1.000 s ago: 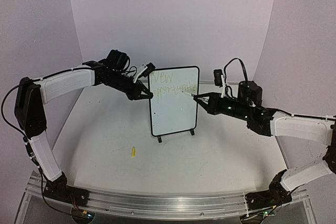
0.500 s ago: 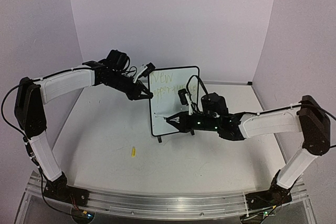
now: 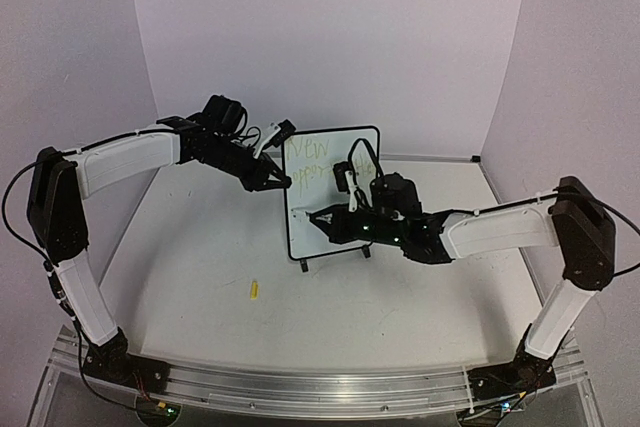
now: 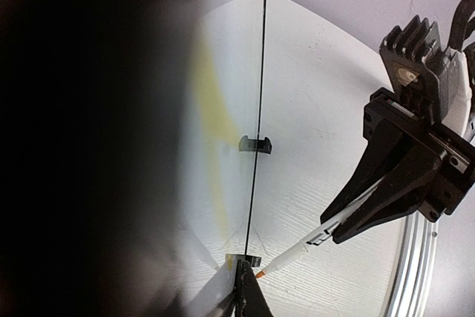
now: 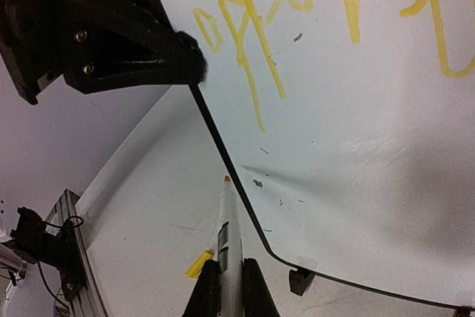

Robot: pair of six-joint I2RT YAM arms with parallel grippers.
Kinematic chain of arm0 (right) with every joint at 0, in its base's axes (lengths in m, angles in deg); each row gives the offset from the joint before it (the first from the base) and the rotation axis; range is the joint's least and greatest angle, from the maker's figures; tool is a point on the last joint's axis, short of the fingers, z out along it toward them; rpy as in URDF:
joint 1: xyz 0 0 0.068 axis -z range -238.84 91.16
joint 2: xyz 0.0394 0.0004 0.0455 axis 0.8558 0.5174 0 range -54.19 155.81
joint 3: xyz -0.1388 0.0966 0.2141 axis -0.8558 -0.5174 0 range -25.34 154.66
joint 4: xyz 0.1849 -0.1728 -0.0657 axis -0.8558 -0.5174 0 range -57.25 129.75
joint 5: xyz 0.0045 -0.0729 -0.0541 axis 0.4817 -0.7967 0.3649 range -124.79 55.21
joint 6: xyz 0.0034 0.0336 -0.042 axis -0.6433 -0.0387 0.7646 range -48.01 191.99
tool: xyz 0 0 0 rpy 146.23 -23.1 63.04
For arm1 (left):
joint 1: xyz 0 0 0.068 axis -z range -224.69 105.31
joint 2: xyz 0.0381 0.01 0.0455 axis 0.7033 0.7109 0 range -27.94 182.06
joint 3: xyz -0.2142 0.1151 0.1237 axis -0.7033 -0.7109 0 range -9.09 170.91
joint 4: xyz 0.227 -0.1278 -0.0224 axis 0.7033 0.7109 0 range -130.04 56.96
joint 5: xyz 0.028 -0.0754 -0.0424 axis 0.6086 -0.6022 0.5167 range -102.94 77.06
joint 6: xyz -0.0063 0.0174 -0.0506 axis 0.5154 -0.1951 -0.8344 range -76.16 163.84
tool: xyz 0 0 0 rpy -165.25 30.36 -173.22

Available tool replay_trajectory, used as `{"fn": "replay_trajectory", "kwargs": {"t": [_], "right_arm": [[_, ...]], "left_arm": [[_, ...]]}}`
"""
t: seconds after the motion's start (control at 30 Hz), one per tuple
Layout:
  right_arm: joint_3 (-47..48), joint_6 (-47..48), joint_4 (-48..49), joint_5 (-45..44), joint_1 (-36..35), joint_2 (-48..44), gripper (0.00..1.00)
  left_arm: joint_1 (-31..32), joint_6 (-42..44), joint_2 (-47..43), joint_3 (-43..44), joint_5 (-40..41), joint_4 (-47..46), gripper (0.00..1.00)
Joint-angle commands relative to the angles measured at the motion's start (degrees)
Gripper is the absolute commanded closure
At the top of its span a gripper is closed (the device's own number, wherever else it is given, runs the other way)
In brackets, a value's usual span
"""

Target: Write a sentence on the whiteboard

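The left gripper (image 3: 279, 182) is clamped on the left edge of the whiteboard (image 3: 345, 209), pinching the thin black frame a little below the top corner. From the right wrist camera, 1 of its black fingers (image 5: 141, 46) ends right on that frame. The board stands upright directly ahead of these fingertips, resting on the table (image 3: 200, 267) on its 2 small black feet (image 3: 304, 266), with its white face turned toward the arm bases. Well apart from the left gripper, lower down and nearer the bases, a small yellow cap (image 3: 254, 289) lies on the table.

The sentence (image 3: 312, 152) begins just to the right of the left gripper's tips. It runs in yellow-green strokes across the top of the board: "NEW" on line 1 and a longer word starting "oppo" on line 2. The right arm hides the end of line 2 in the top view.

The right gripper (image 3: 322, 219) hangs below the left one, in front of the board's lower-left part. Its 2 fingers are closed on a slim white marker (image 5: 228, 246), which sticks out ahead of them. The marker's orange tip is just beside the board's left frame, under the writing. Whether it touches the board cannot be told.
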Motion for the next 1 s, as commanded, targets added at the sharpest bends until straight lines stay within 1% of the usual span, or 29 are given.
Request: {"fn": "replay_trajectory", "kwargs": {"t": [0.0, 0.23, 0.43, 0.67, 0.97], "right_arm": [[3.4, -0.4, 2.6, -2.4, -0.2, 1.2, 1.0], [5.1, -0.3, -0.1, -4.8, -0.2, 2.4, 1.0], [3.8, -0.7, -1.4, -5.3, -0.2, 2.5, 1.0], [2.2, -2.2, -1.3, -3.6, -0.2, 3.6, 1.0], [3.3, -2.1, -0.2, -4.4, -0.2, 2.5, 1.0]], "left_arm": [[0.3, 2.6, -0.9, -1.4, 5.8, 3.8, 1.0], [0.3, 2.6, -1.2, -1.4, 5.9, 3.9, 1.0], [0.3, 2.6, -1.2, -1.4, 5.9, 3.9, 1.0], [0.3, 2.6, -1.3, -1.4, 6.1, 3.9, 1.0], [0.3, 2.6, -1.3, -1.4, 6.2, 4.0, 1.0]]}}
